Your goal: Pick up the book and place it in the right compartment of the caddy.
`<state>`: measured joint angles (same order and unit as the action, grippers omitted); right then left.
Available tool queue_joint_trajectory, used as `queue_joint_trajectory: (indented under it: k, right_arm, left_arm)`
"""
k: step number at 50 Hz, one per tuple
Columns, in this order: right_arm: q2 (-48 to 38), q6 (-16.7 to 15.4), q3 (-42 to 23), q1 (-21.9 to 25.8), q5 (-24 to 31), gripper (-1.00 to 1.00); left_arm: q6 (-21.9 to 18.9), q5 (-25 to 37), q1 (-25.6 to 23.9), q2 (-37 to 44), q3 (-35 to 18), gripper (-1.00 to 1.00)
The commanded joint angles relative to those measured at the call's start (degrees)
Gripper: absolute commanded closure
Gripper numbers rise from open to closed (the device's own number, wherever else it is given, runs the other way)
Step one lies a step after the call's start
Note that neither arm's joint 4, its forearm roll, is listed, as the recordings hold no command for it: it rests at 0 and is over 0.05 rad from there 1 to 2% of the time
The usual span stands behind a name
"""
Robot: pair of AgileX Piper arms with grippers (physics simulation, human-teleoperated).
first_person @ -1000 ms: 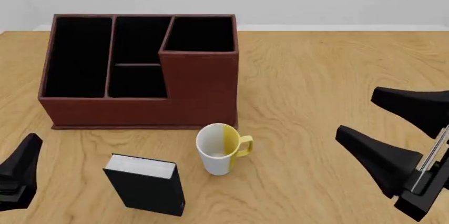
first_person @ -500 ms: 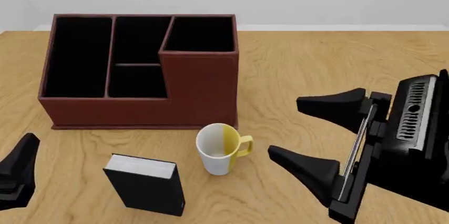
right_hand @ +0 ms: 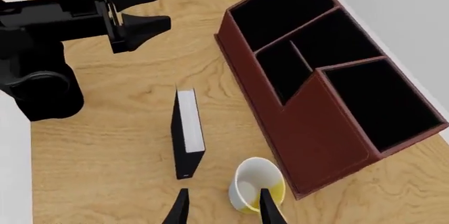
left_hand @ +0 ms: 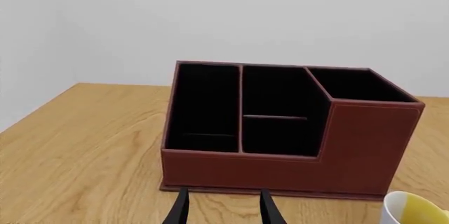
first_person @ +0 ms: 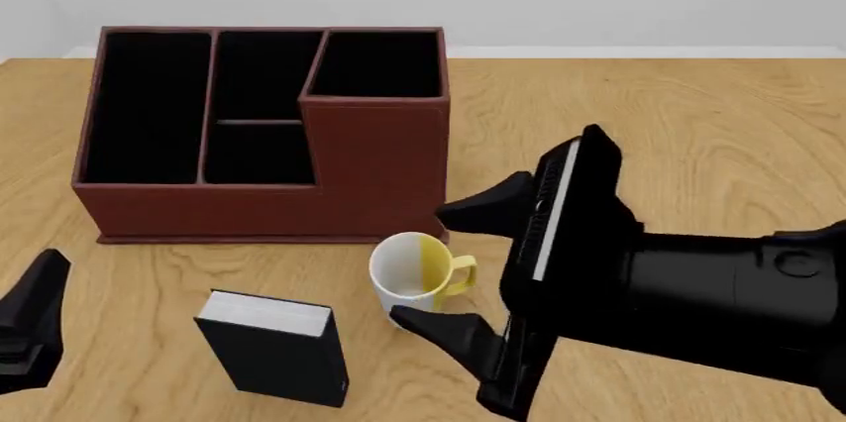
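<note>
The black book [first_person: 271, 343] with its white page edge stands upright on the table in front of the caddy [first_person: 264, 199]. It also shows in the right wrist view [right_hand: 188, 132]. The right compartment [first_person: 379, 65] is the tall cell at the caddy's right, and nothing shows inside it. My right gripper [first_person: 418, 263] is open and empty, hovering over the mug [first_person: 412, 283], right of the book. My left gripper [first_person: 34, 328] is open and empty at the lower left, left of the book. It faces the caddy [left_hand: 281, 166] in its own view.
The white-and-yellow mug [right_hand: 256, 190] stands between the book and the caddy's front right corner. The left arm [right_hand: 63, 13] shows in the right wrist view. The caddy's other three cells [first_person: 153, 105] are low-walled with black lining.
My right arm has swung left from the table's right side and now hangs over the mug. The left gripper, book, mug and caddy have not moved.
</note>
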<state>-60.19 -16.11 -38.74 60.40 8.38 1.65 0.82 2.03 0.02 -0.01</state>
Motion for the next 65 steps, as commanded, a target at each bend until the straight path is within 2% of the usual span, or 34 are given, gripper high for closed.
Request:
queue_joint_trajectory:
  k: [1, 3, 12, 36, 51, 65]
  right_arm:
    - [-7.2, -1.3, -3.9, 1.6, 0.4, -1.0]
    - [-7.6, -0.7, -4.3, 1.9, 0.5, -1.0]
    - [-11.7, -2.2, -6.0, 2.4, 0.0, -1.0]
    - [-19.9, -3.0, -10.2, 3.8, -1.7, -1.0]
    - [-24.4, -1.6, -11.8, 5.3, -3.8, -1.0]
    - [-27.9, -0.5, -12.5, 4.9, -6.2, -1.0]
  left_arm:
    - [0.2, -0.2, 0.5, 0.0, 0.0, -1.0]
    - [0.2, -0.2, 0.5, 0.0, 0.0, -1.0]
    - [0.1, -0.3, 1.1, 0.0, 0.0, -1.0]
    - [0.0, -0.1, 2.8, 0.0, 0.0, -1.0]
    - [-0.1, 0.1, 3.7, 0.0, 0.0, -1.0]
    - [-0.8, 0.5, 4.4, 0.0, 0.0, -1.0]
